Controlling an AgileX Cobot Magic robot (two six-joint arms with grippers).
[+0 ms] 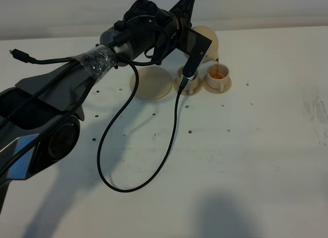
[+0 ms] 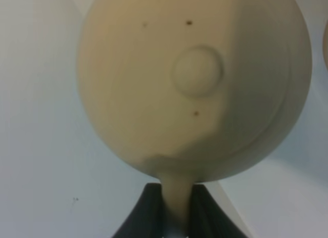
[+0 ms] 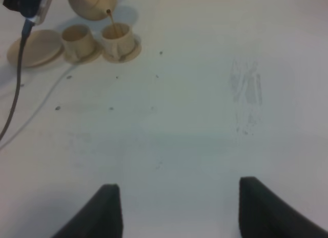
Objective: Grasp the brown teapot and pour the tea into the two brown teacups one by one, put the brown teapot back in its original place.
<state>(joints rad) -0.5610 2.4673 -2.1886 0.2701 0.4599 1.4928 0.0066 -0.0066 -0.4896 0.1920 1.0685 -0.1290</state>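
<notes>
My left gripper (image 2: 177,207) is shut on the loop handle of the brown teapot (image 2: 195,84), which fills the left wrist view with its lid knob facing the camera. From above, the teapot (image 1: 209,40) hangs tilted behind the cups, mostly hidden by the left arm. A thin stream of tea runs from its spout into the right teacup (image 1: 218,74), which holds orange tea. The left teacup (image 1: 187,80) sits beside it, partly covered by the wrist camera. The bare wide saucer (image 1: 151,84), the original place, lies left of the cups. My right gripper (image 3: 177,210) is open, far from them.
A black cable (image 1: 128,166) loops from the left arm down over the table in front of the saucers. The cups' small saucers (image 3: 125,52) touch each other. The white table (image 1: 256,156) has small dark holes and scuff marks.
</notes>
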